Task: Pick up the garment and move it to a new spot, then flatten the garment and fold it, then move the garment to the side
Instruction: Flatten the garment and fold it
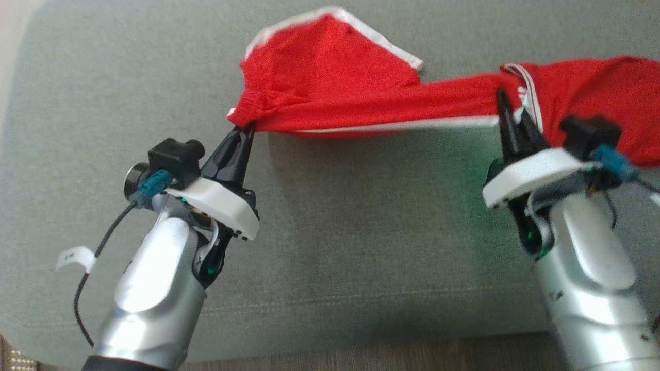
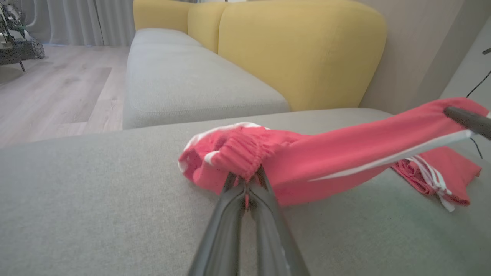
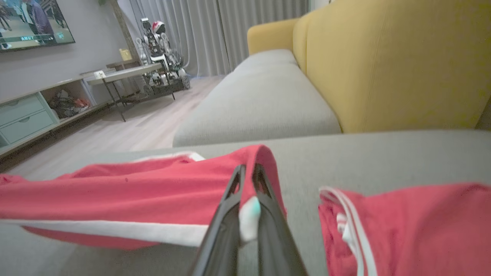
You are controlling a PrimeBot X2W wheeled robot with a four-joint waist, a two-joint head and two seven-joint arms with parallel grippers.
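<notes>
Holds the soft red cloth garment with white stripes (image 1: 335,77) stretched tight just over the grey sofa seat (image 1: 361,232), left claw (image 1: 248,129) pinching its bunched waistband and right claw (image 1: 509,105) pinching its white edge, and may lose one slippery end if tugged apart harder.

Cannot make out the fingertips of the left gripper (image 1: 246,130), buried in the gathered waistband of the garment (image 1: 330,77). Cannot follow the garment past the head view's right edge, nor the left forearm (image 1: 149,299) and right forearm (image 1: 593,299) past its bottom edge. Cannot read the blurred screen (image 3: 32,23), cut by the right wrist view's corner.
</notes>
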